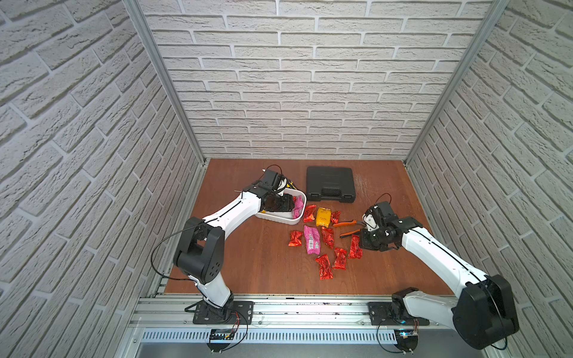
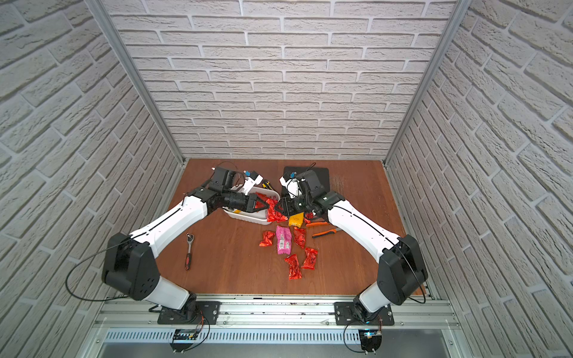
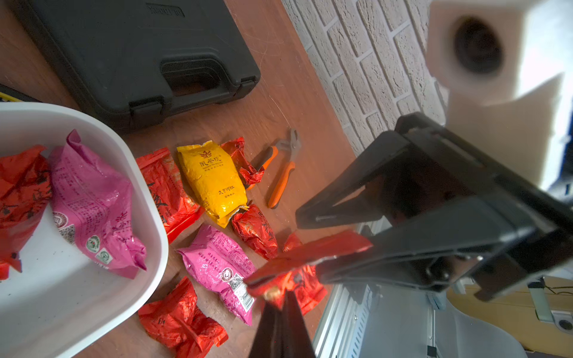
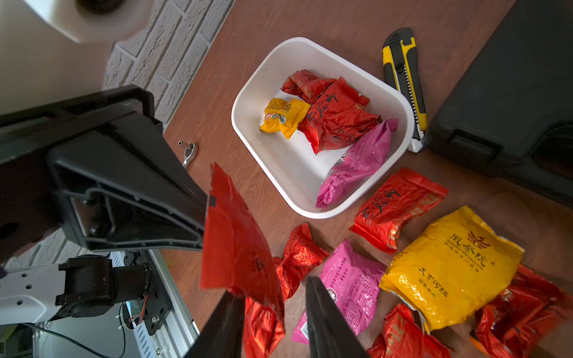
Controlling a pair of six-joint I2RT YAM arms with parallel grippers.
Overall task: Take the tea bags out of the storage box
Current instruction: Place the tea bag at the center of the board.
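Observation:
The white storage box (image 4: 242, 102) holds several tea bags: red ones (image 4: 338, 114), a yellow one (image 4: 283, 116) and a pink one (image 4: 359, 161). Just right of the box (image 2: 248, 218), my left gripper (image 3: 280, 294) is shut on the corner of a red tea bag (image 3: 310, 251) held in the air. My right gripper (image 4: 273, 288) meets it there with jaws apart. The same red tea bag (image 4: 235, 241) hangs between them against one finger. Left gripper (image 2: 263, 206) and right gripper (image 2: 280, 208) face each other. Several tea bags (image 2: 283, 240) lie on the table in front.
A black hard case (image 2: 322, 176) stands behind the right arm. Orange-handled pliers (image 2: 324, 232) lie right of the loose sachets. A ratchet (image 2: 188, 251) lies at the left. A yellow utility knife (image 4: 403, 77) lies between box and case. Brick walls close in three sides.

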